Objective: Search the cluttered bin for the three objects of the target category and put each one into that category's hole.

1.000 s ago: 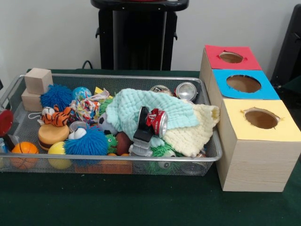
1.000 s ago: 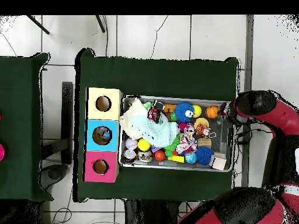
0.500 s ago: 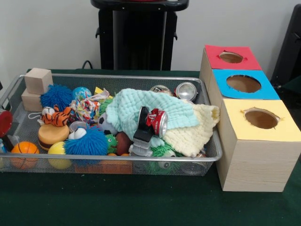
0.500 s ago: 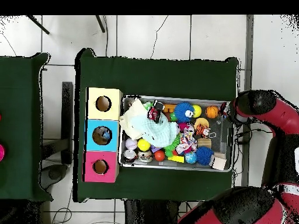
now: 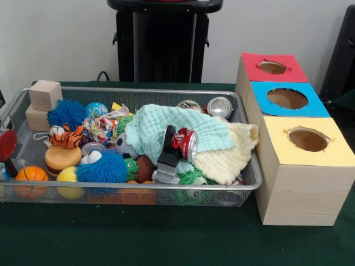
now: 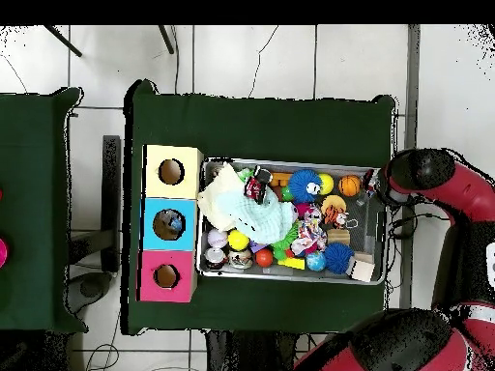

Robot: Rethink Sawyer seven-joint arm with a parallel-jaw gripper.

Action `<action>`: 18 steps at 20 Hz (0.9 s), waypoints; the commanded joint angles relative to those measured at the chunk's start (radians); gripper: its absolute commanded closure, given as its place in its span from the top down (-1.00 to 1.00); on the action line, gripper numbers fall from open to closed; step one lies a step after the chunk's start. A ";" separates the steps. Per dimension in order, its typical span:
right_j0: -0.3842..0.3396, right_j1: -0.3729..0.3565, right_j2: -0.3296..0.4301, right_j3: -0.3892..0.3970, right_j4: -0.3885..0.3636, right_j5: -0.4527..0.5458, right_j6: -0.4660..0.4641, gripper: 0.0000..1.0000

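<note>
Green cloth covers the table (image 5: 166, 244), with a pale wall behind it. My arm (image 6: 440, 188) curls round the outside of the bin's short end, and my gripper (image 5: 6, 152) pokes in at that end, right by the orange ball (image 5: 29, 178). Can't tell if it's clenched or released, too little of it shows.

Biggest thing on the table is the wire bin (image 5: 138, 191), packed full. At the end away from my gripper sit three wooden boxes with holes: yellow (image 5: 308, 141), blue (image 5: 287, 98), red (image 5: 272, 67), all in a row touching the bin.

Inside, a mint cloth (image 5: 161, 130) lies over a cream cloth (image 5: 230, 155) on the side far from me. A crushed red can (image 5: 186, 143) rests on the mint cloth, and two more cans (image 5: 219, 107) lie beyond it against the bin wall.

Nearer me: two wooden blocks (image 5: 44, 95), a blue fuzzy ball (image 5: 66, 113), a tiger toy (image 5: 66, 137), another blue fuzzy thing (image 5: 105, 166), and a yellow ball (image 5: 69, 176).
</note>
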 commanded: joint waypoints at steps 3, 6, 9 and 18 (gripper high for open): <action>0.033 -0.019 0.020 0.223 -0.049 -0.255 0.007 -1.00; 0.048 -0.050 0.006 0.252 -0.048 -0.256 0.023 -1.00; 0.062 -0.090 -0.010 0.288 -0.043 -0.252 0.036 -1.00; 0.082 -0.185 -0.035 0.399 -0.017 -0.292 0.062 -1.00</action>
